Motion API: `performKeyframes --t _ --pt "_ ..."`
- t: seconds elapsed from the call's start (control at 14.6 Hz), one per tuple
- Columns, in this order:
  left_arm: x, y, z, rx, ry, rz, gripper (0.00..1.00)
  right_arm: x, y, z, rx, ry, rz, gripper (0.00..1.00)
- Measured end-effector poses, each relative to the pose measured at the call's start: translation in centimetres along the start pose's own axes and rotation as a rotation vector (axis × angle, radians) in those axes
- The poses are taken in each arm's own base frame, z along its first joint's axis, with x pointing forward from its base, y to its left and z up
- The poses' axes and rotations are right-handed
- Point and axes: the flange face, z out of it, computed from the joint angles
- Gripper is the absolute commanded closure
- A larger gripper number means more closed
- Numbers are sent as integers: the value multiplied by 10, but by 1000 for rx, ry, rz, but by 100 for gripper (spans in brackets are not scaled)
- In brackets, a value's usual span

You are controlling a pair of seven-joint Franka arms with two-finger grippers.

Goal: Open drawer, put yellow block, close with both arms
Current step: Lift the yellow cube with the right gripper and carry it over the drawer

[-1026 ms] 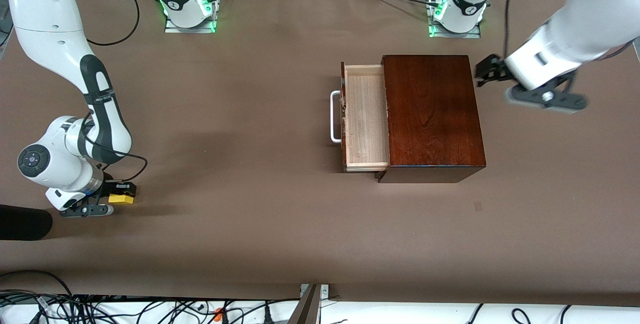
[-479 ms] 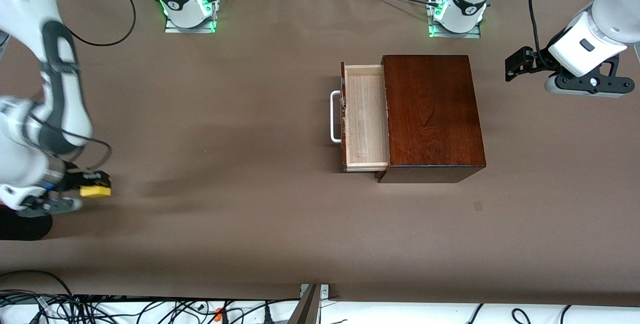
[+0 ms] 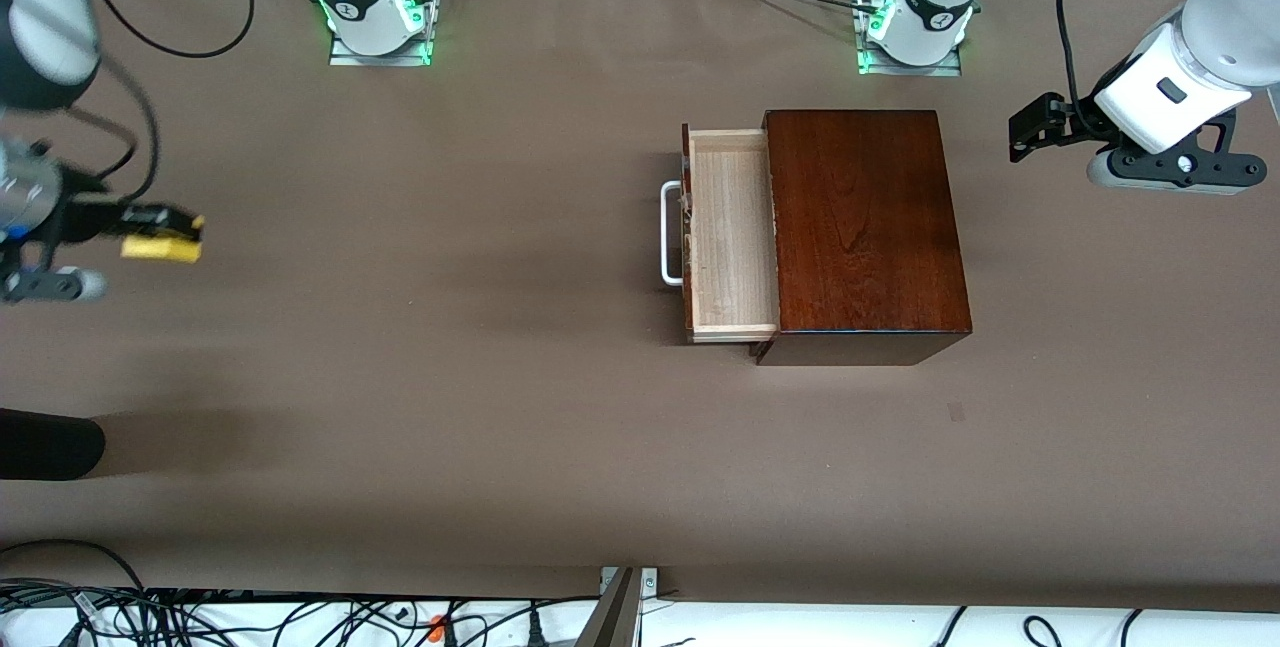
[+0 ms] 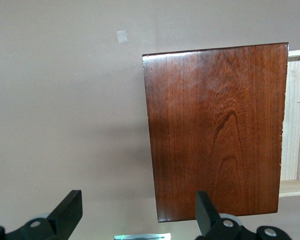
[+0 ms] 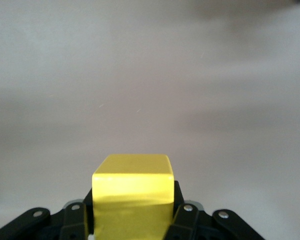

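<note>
The dark mahogany box stands on the table with its pale-wood drawer pulled out toward the right arm's end, white loop handle at its front. The drawer tray looks empty. My right gripper is shut on the yellow block and holds it in the air over the table at the right arm's end; the block fills the right wrist view between the fingers. My left gripper is open and empty, raised beside the box toward the left arm's end; the box also shows in the left wrist view.
Both arm bases stand along the table's edge farthest from the front camera. A dark object lies at the table's edge at the right arm's end. Cables run along the table edge nearest the camera.
My right gripper has lifted the yellow block off the table and carried it up and away from the front camera. My left gripper drew back from the box and now holds still.
</note>
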Motion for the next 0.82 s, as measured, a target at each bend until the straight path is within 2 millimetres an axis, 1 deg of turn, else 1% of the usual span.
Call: performKeyframes --t 0.14,0.27,0.48,0.62,0.75,0.82 --pt "0 -2 0 0 0 -4 0 -26 -75 0 -5 -7 126 100" --pt "0 -4 0 -1 0 -8 0 -54 -146 8 2 -21 259 100" --pt "0 -5 0 -1 0 -9 0 -97 -239 22 25 -8 500 100" --pt "0 -5 0 -1 0 -9 0 -125 -300 43 37 2 662 100" --pt "0 -5 -1 -1 2 -9 0 -157 -366 73 68 13 822 100" --pt "0 -5 -2 -1 3 -9 0 -173 -395 90 85 12 899 100"
